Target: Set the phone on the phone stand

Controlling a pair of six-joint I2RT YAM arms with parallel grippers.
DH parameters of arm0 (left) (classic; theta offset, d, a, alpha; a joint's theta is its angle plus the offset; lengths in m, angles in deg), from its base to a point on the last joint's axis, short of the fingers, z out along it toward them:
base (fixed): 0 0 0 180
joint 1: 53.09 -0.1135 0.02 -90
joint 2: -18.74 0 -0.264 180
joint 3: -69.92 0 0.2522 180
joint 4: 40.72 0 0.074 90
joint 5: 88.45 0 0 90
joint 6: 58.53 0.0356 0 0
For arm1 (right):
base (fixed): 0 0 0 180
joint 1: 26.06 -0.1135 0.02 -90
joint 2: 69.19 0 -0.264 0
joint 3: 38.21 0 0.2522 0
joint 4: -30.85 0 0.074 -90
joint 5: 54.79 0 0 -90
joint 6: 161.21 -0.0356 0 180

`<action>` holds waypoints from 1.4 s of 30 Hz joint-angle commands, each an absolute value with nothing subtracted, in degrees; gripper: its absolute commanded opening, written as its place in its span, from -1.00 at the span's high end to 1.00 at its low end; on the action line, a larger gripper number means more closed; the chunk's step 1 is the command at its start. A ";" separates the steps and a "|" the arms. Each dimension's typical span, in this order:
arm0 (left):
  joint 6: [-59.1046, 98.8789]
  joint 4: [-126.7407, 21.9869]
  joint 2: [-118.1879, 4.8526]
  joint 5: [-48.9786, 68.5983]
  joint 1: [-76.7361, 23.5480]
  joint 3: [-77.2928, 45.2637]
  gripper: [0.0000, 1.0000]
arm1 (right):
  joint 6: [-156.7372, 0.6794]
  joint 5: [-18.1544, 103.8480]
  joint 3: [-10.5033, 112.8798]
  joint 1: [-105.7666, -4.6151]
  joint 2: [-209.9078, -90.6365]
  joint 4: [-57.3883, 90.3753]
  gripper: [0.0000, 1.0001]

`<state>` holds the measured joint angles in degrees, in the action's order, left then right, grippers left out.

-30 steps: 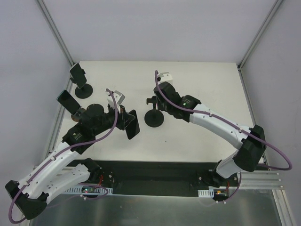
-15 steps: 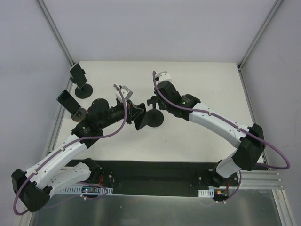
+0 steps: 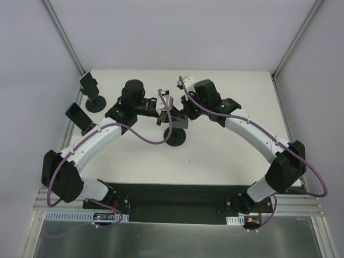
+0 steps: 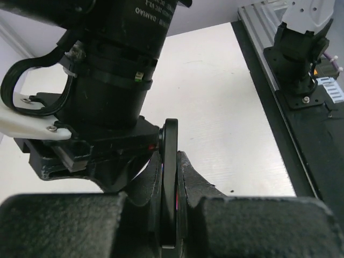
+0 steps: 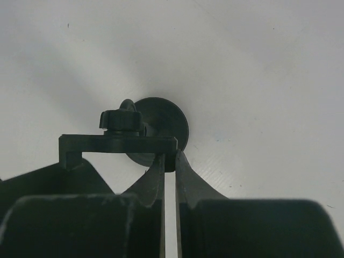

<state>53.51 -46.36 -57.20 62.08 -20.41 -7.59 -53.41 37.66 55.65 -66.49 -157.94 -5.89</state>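
Note:
The black phone (image 4: 170, 141) shows edge-on in the left wrist view, clamped between my left gripper's (image 4: 170, 157) pads. In the top view my left gripper (image 3: 167, 109) holds it over the table's middle, right beside the phone stand's head. The phone stand has a round black base (image 3: 176, 138) on the table. In the right wrist view its flat cradle bar (image 5: 118, 143) with a knob sits above the base (image 5: 164, 124). My right gripper (image 5: 170, 157) is shut on the cradle's right end and meets the left gripper in the top view (image 3: 183, 112).
Two other stands with phones (image 3: 89, 85) (image 3: 78, 115) stand along the table's left edge. The black mounting strip (image 3: 177, 196) runs along the near edge. The right arm's base (image 4: 300, 59) shows in the left wrist view.
My left arm has swung up and to the right, carrying the phone from the left middle of the table to the stand's head. My right gripper stays on the stand.

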 commanded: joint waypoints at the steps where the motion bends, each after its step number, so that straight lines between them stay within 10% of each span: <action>1: 63.10 -45.16 -62.90 77.29 -21.89 -15.46 1.00 | -47.76 54.07 59.66 -62.81 -157.25 -6.99 0.99; 20: 53.63 -44.37 -76.02 81.89 -27.77 -24.10 1.00 | -47.83 53.15 59.59 -60.34 -158.06 -6.73 0.99; 30: 46.15 -35.23 -59.84 57.73 -27.69 -7.83 1.00 | -50.12 47.25 57.47 -60.60 -156.12 -4.80 0.99; 35: 45.24 -36.36 -54.83 27.26 -21.91 -5.02 1.00 | -58.17 35.59 55.19 -64.46 -154.37 -3.04 0.99; 42: 49.04 -51.22 -57.29 19.75 -18.73 -9.50 1.00 | -70.41 22.20 50.61 -71.41 -149.79 1.26 0.99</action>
<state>46.97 -47.41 -57.07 34.52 -17.96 -7.00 -60.36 31.72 51.43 -68.35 -154.20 -2.62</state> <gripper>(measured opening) 0.056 0.045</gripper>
